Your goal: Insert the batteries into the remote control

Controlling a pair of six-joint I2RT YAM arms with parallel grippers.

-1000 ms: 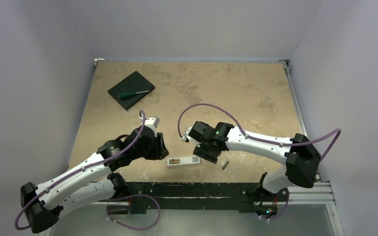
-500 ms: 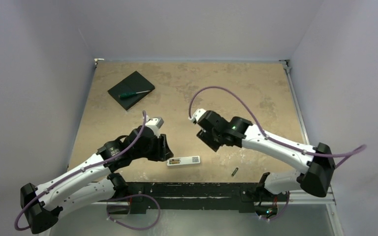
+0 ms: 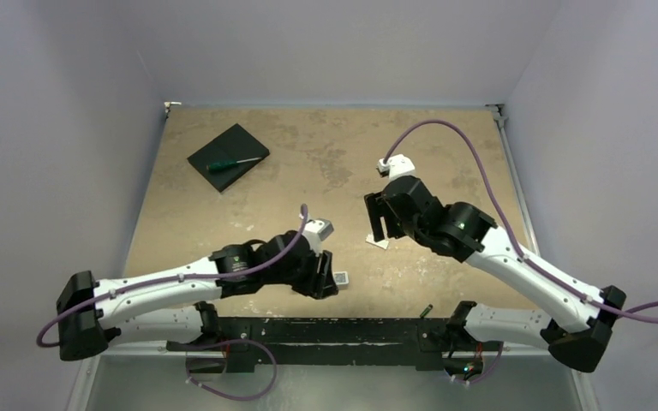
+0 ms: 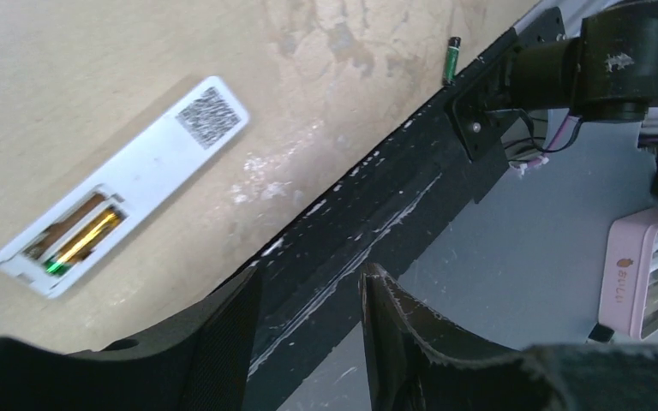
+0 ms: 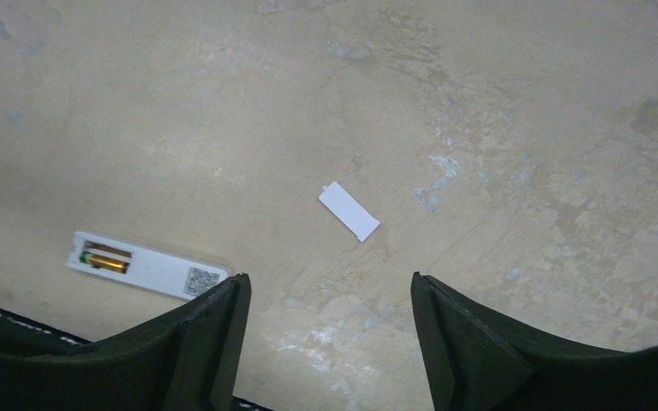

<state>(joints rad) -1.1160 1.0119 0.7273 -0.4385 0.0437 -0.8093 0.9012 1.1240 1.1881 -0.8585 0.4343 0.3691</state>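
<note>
The remote control (image 4: 128, 175) lies back up near the table's front edge, its compartment open with one battery (image 4: 86, 241) showing inside. It also shows in the right wrist view (image 5: 150, 267), and in the top view (image 3: 340, 278) it is mostly hidden under my left gripper. A second battery (image 4: 451, 60) lies loose at the front edge by the black rail, also in the top view (image 3: 426, 311). My left gripper (image 4: 308, 287) (image 3: 326, 282) is open and empty, over the remote. My right gripper (image 5: 330, 287) (image 3: 380, 224) is open and empty, raised above the table.
A small white battery cover (image 5: 349, 211) (image 3: 379, 243) lies on the table below my right gripper. A flat black pad (image 3: 223, 141) with a green-handled screwdriver (image 3: 233, 162) sits at the back left. The black front rail (image 4: 377, 214) borders the table.
My right arm has lifted and swung back-right, away from the remote. My left arm has reached right, over the remote. The loose battery has moved toward the front right edge.
</note>
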